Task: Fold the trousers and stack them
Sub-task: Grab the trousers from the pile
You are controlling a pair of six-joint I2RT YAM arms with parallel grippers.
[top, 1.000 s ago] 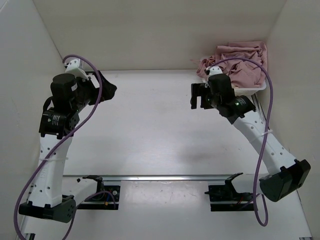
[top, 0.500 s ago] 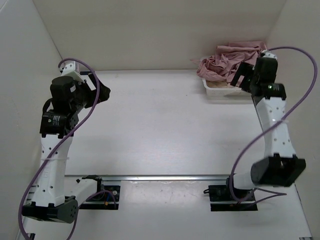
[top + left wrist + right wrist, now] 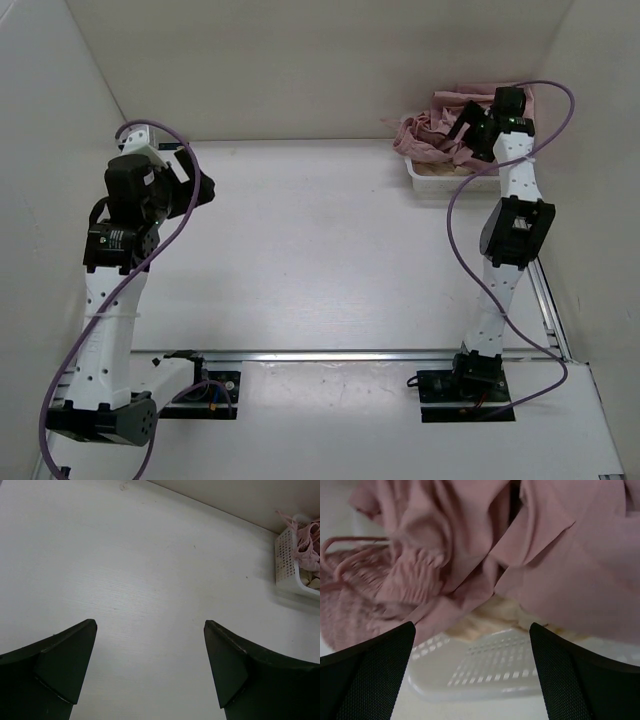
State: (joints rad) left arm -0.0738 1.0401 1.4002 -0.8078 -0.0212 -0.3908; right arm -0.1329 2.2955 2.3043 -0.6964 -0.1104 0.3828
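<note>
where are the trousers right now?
Top view: the trousers lie heaped in the white basket at the far right of the table, right end effector open over them.

White arms (image 3: 108,330), black joints (image 3: 515,230), purple cables (image 3: 449,215).

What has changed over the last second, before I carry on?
The right pincer swung from just short of the white basket to the far right corner and now hangs open over the trousers bunched in it, gripping nothing. The left pincer stayed open on the left, barely shifting; the trousers have not moved.
</note>
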